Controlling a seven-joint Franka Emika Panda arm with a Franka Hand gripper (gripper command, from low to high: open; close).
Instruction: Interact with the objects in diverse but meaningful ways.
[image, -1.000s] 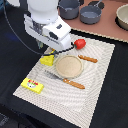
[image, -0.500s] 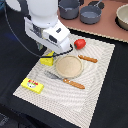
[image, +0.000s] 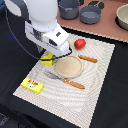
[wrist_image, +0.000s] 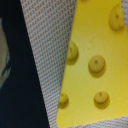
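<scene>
Here's the arm, low over the placemat (image: 95, 95), its claw open. One yellow cheese wedge (image: 48, 60) peeks out beneath it; the wrist view fills with it (wrist_image: 95, 65), five round holes showing. One red fruit (image: 79, 43), one round tan plate (image: 68, 66), one yellow box with red marks (image: 32, 85) near the mat's corner. Two wooden-handled utensils (image: 66, 80) flank the plate. Two dark pots (image: 90, 14) at the back; contents can't be seen.
</scene>
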